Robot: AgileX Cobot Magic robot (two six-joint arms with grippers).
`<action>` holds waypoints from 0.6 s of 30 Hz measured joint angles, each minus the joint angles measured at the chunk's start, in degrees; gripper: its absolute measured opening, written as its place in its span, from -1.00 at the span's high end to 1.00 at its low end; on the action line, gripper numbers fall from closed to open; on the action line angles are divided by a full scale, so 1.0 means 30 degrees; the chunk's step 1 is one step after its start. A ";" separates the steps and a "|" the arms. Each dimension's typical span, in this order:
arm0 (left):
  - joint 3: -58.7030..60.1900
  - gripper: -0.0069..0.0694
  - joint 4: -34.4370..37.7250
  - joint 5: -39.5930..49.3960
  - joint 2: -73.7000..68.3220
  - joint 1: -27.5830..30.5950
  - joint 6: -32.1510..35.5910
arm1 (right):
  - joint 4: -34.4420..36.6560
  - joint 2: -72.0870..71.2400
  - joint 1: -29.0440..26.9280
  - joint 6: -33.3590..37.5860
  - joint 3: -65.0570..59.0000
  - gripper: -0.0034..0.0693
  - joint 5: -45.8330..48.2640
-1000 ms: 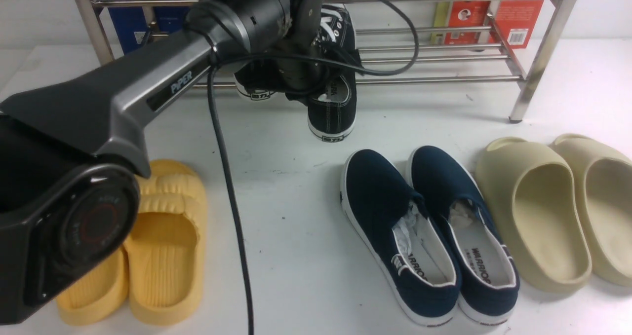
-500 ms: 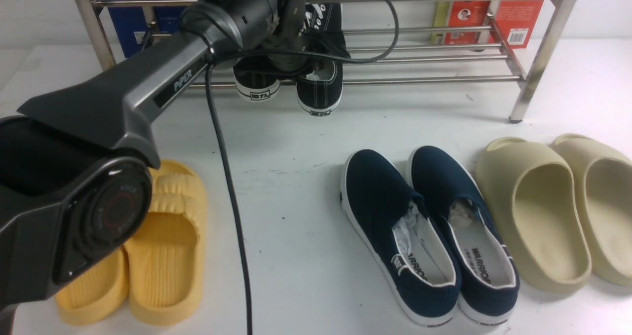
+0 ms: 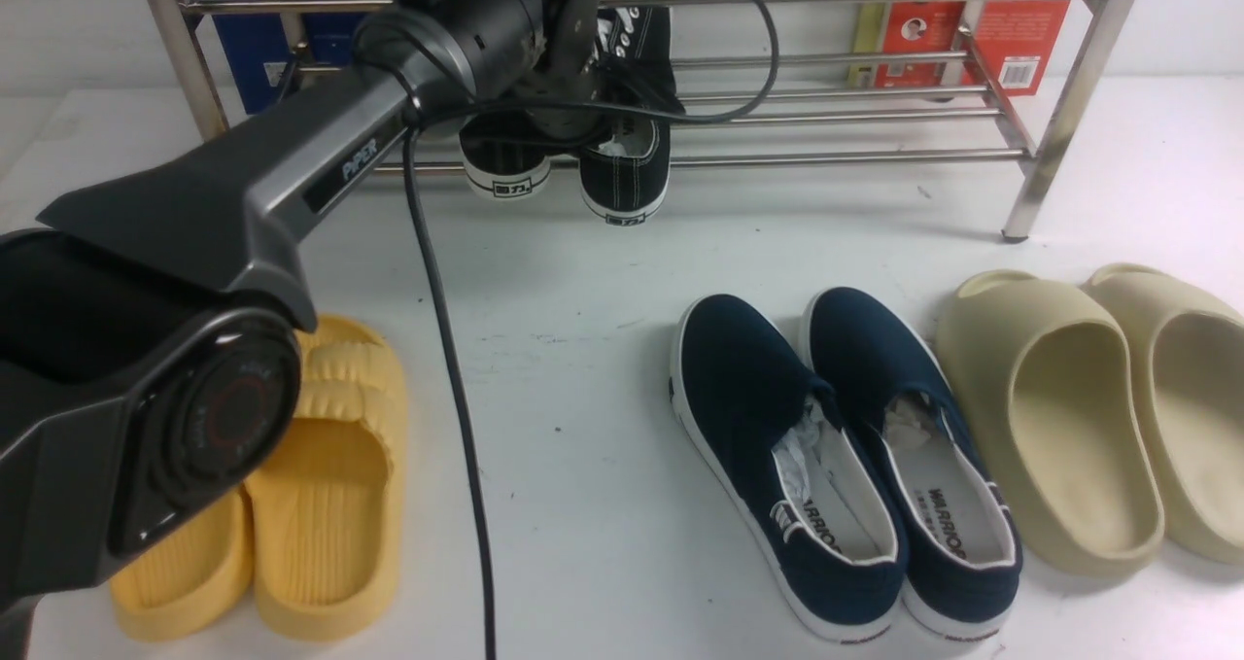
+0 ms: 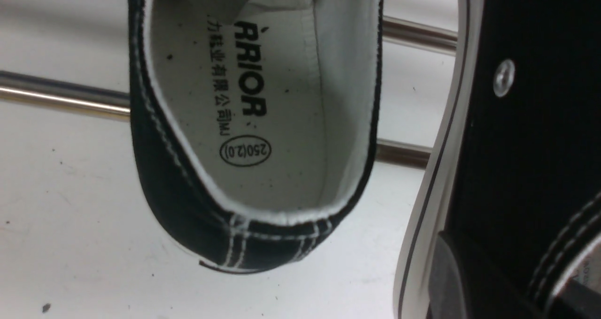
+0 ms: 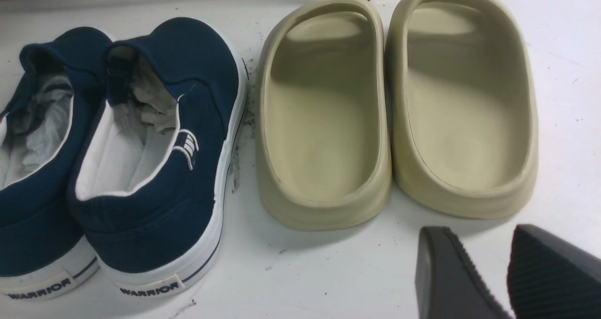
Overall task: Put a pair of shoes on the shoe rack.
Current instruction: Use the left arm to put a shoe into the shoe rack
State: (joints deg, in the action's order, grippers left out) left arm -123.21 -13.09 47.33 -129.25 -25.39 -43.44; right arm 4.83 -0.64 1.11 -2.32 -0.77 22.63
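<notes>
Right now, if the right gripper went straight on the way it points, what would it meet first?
Probably the heel of the outer beige slide, just beyond the right gripper, though it may touch the white table first; depth is unclear.

We reckon this is a robot lab, not a hallway: a steel shoe rack (image 3: 855, 157) stands on a scuffed white table (image 3: 583, 368), with yellow slides (image 3: 321, 485), navy slip-ons (image 3: 846, 446) and beige slides (image 3: 1098, 417) laid out in pairs, a cabled arm (image 3: 292, 174) marked PIPER reaching over, and a blue box (image 3: 253, 48) and a red box (image 3: 1011, 28) by a plain white wall (image 3: 58, 18).
</notes>
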 joint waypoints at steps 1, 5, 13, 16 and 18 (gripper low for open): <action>-0.0022 0.85 0.0279 0.0199 0.0000 0.0000 0.0000 | 0.0000 0.0000 0.0000 0.0000 0.0000 0.25 0.0000; -0.0045 0.85 0.1429 0.1073 0.0000 0.0015 0.0000 | 0.0000 0.0000 0.0000 0.0000 0.0000 0.25 0.0000; -0.0045 0.85 0.1793 0.1137 0.0000 0.0015 0.0343 | 0.0000 0.0000 0.0000 0.0000 0.0000 0.25 0.0000; -0.0045 0.85 0.1524 0.1047 0.0000 0.0015 0.0343 | 0.0000 0.0000 0.0000 0.0000 0.0000 0.25 0.0000; -0.0045 0.85 0.1302 0.0991 0.0000 0.0015 0.0343 | 0.0000 0.0000 0.0000 0.0000 0.0000 0.25 0.0000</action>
State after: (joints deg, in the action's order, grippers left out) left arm -123.35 -9.18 50.30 -129.25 -25.34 -42.41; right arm 4.83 -0.64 1.11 -2.32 -0.77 22.63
